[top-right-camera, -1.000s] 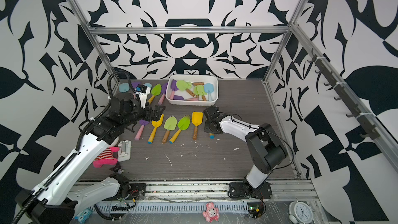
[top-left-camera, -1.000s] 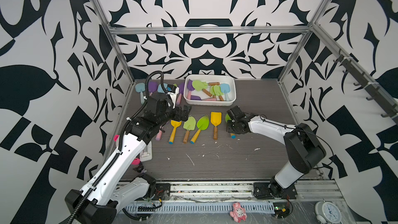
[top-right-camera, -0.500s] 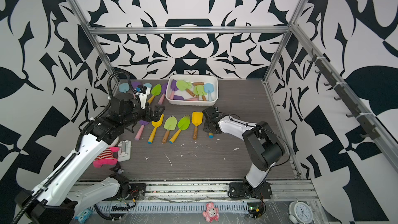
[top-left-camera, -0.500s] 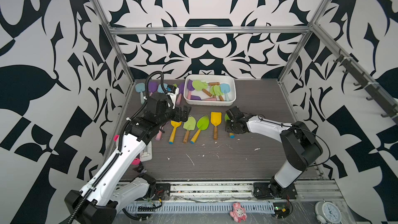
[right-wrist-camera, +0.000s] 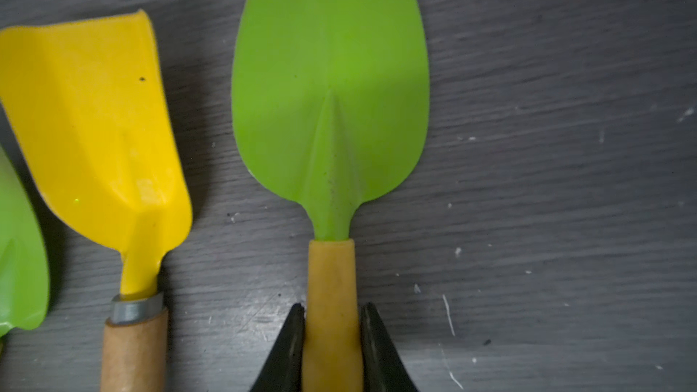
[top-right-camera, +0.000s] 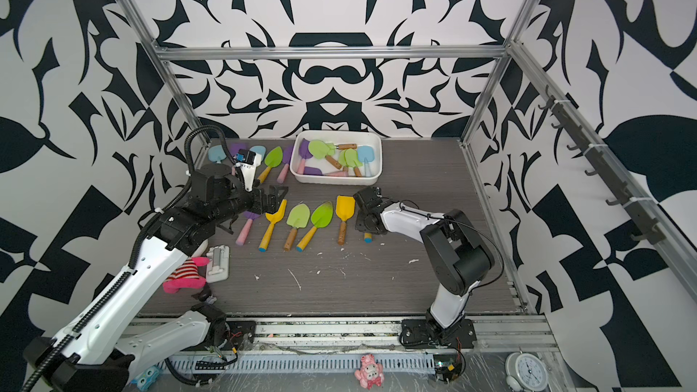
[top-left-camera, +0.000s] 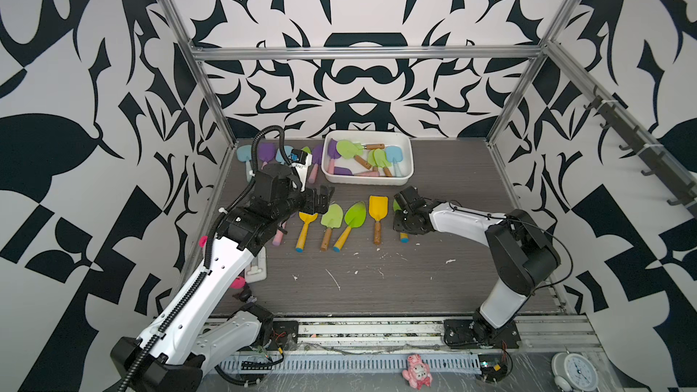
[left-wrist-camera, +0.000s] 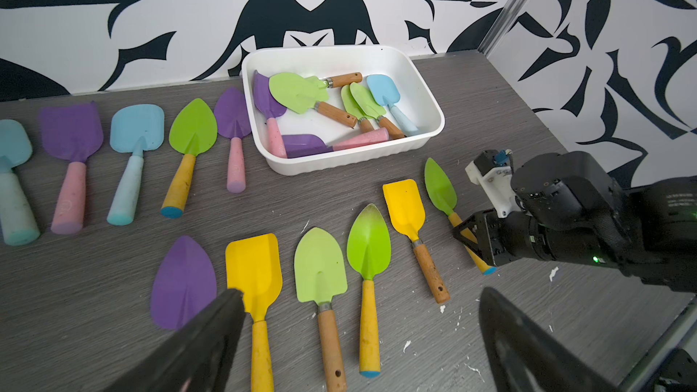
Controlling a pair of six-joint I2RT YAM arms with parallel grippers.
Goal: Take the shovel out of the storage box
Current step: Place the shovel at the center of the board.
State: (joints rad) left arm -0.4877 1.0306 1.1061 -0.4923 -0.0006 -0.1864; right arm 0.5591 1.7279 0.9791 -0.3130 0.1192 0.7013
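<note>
In both top views your right hand covers most of the green shovel; you see only a sliver of blade and the blue handle tip. In the right wrist view its handle and the hand's fingers run off the picture's edge, as does the wooden handle of the yellow shovel. In the left wrist view the fingers of your left hand are blurred and cut off, and one hides the handle of the purple shovel.

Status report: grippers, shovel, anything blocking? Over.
Right gripper shut on handle of green shovel, outside storage box, beside yellow shovel. Left gripper open, empty. Nothing in the way.
</note>
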